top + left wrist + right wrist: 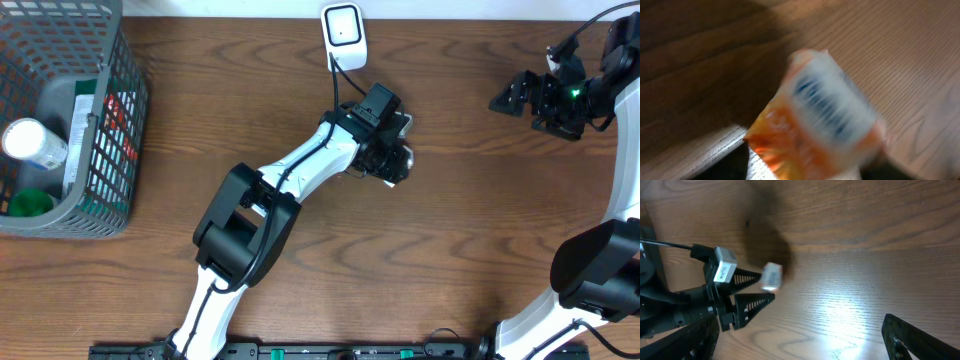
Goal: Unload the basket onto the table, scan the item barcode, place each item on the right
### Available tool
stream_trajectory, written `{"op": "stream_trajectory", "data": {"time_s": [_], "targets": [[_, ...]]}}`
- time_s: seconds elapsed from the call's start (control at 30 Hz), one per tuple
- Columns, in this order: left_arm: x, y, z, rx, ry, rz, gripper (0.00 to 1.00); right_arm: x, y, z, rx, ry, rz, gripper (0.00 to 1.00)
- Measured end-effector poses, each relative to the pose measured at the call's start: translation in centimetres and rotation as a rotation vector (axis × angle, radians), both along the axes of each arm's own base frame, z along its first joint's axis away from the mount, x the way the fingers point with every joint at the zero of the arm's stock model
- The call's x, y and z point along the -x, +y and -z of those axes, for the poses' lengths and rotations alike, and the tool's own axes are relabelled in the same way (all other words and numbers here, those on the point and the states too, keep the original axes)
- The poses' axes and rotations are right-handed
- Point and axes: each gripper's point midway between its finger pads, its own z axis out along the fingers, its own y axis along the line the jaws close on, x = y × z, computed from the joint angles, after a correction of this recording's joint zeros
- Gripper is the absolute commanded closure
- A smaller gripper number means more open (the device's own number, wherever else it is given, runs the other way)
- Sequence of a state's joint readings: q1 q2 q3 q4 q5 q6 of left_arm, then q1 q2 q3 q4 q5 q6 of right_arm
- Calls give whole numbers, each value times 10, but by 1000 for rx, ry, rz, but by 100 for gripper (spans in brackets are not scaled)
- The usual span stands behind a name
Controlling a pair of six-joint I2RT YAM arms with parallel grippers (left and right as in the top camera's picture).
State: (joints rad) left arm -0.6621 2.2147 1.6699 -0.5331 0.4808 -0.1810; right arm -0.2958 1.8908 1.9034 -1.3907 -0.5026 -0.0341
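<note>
packet: orange packet [825, 120], soft glossy film with a crimped edge and a white label printed with dark-blue bars; blurred.
packet location: right under my left wrist camera, mid-surface, near the scanner and well apart from the basket. Can't tell if it's resting on the wood.
packet heading: the label faces up into my left wrist camera. Its bar strip runs diagonally, upper left to lower right in that view. Too blurred to call the long axis.
left end effector [388, 152]: the right wrist view shows my left fingers [751, 276], black open-truss wedges with a narrow gap between them and a small pale blur at their tips. Can't tell whether they're gripping anything.
right end effector [508, 97]: jaws wide, nothing in them, off at the right edge.
scanner: barcode scanner [341, 30], white rounded-rectangle shell.
surface [480, 230]: dark wood grain, matte.
basket: grey mesh basket [120, 130] with square grid walls, a white bottle [30, 143] inside.
</note>
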Motion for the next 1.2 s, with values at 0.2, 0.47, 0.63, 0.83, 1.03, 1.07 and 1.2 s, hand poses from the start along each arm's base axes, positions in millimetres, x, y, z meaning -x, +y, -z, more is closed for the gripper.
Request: {"op": "stream_trajectory", "data": {"time_s": [0.2, 0.47, 0.63, 0.83, 1.03, 1.07, 1.2], "targets": [[-5, 8, -19, 11, -12, -22, 15, 0, 0, 0, 0, 0, 0, 1], [-23, 116, -194, -5, -289, -289, 14, 13, 9, 2, -23, 56, -14, 1], [-4, 272, -297, -102, -491, -683, 13, 18, 42, 2, -28, 85, -97, 1], [41, 436, -340, -242, -586, -1179, 8, 23, 114, 4, -17, 73, -288, 1], [81, 551, -331, -389, -528, -1539, 5, 38, 183, 23, -11, 65, -472, 1], [84, 564, -326, -408, -504, -1573, 4, 41, 191, 26, -10, 65, -495, 1], [85, 603, -292, -458, -377, -1649, 3, 51, 217, 43, 13, 73, -552, 1]]}}
